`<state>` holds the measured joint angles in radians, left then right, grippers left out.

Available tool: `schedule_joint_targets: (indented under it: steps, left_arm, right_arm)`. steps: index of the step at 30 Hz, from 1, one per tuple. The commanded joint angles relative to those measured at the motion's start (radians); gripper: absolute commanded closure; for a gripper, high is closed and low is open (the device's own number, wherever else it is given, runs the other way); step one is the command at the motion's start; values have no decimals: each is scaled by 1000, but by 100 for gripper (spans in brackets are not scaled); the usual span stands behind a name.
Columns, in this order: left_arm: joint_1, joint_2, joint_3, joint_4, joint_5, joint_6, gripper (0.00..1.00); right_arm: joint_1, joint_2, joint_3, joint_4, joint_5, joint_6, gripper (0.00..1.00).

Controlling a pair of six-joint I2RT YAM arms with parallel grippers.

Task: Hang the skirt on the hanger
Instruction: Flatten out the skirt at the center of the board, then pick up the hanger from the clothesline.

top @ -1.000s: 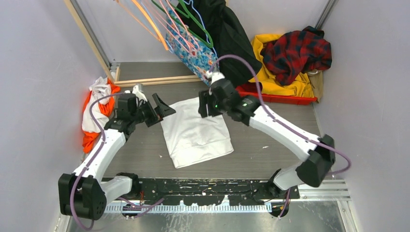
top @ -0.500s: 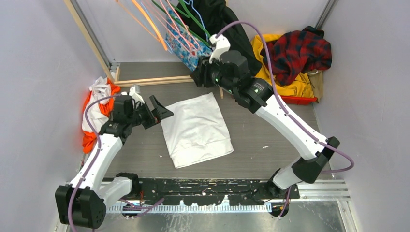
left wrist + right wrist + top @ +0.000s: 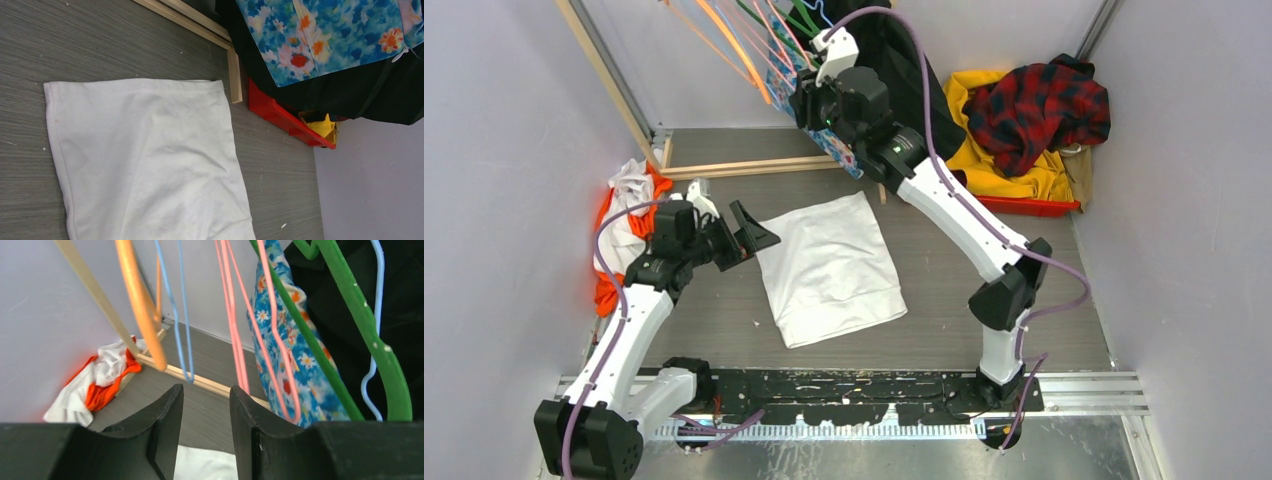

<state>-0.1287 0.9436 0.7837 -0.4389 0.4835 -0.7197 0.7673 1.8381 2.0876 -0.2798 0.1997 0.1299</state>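
The skirt, blue with red, orange and white flowers, hangs at the back among the hangers. In the right wrist view the skirt hangs behind a pink hanger and a green hanger; which one carries it I cannot tell. My right gripper is raised beside them. Its fingers stand apart with nothing between them. My left gripper is open and low at the left edge of the white garment. The left wrist view shows the skirt but not its own fingers.
A black coat hangs behind the skirt. A red tray at the back right holds a yellow garment and a plaid shirt. An orange and white cloth pile lies left, by a wooden frame.
My right arm has risen higher above the table and swung back and up to the hangers, its jaws narrowing on the way. The left arm has barely shifted.
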Motion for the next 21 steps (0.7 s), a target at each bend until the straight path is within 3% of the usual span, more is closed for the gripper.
schedule_joint_targets:
  steps: [1, 21]
  left_arm:
    - [4, -18, 43, 4, 18, 26, 7]
    - [4, 25, 20, 67, 36, 8, 10]
  right_arm:
    - [-32, 57, 143, 14, 24, -50, 55]
    - [-94, 120, 219, -10, -57, -38, 53]
